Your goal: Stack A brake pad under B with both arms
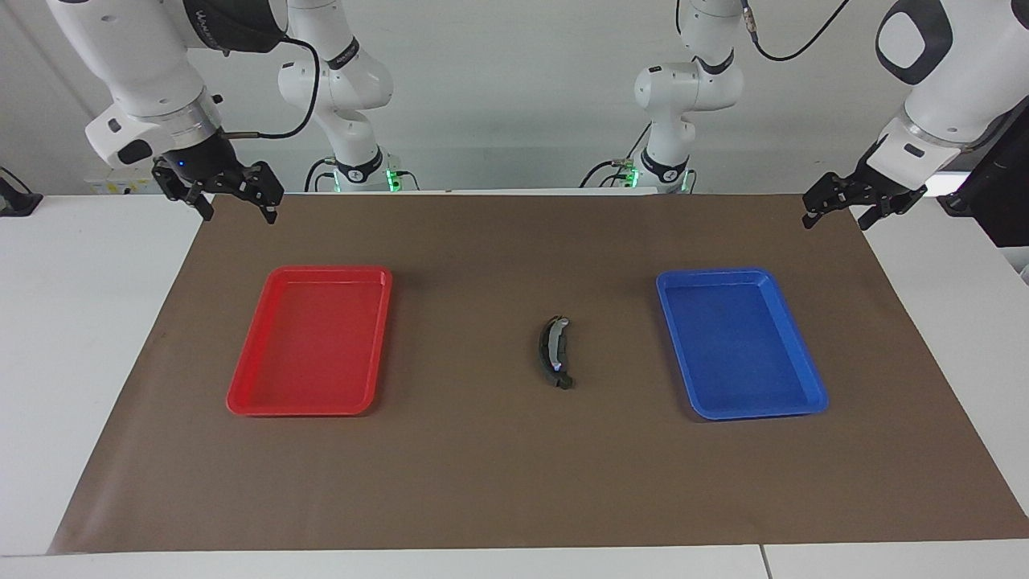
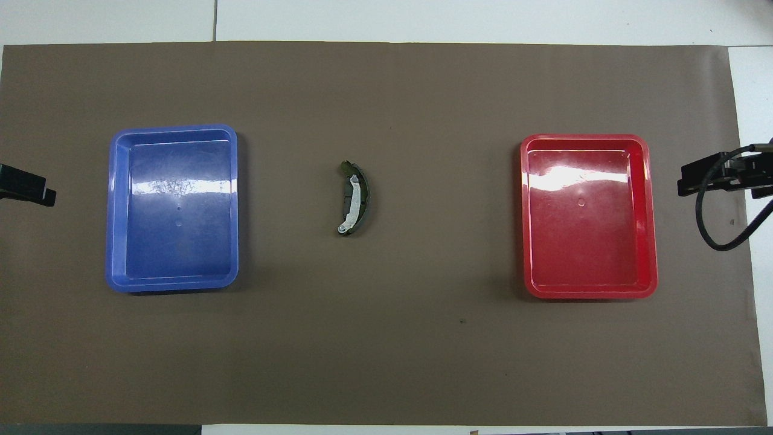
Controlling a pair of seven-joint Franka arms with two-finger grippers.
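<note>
Grippers, you saw, hung wide and empty: right gripper (image 1: 235,207) upper left, left gripper (image 1: 836,211) upper right. A brake pad (image 2: 346,198) lay alone between the trays.

- A white table (image 1: 96,338) carried a brown mat (image 1: 498,482) that covered most of its top.
- On the mat lay a red tray (image 1: 241,400), a blue tray (image 1: 804,402), and between them a brake pad (image 2: 346,194).

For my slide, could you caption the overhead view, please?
Crescent brake piece on mat between blue tray and red tray.
</note>
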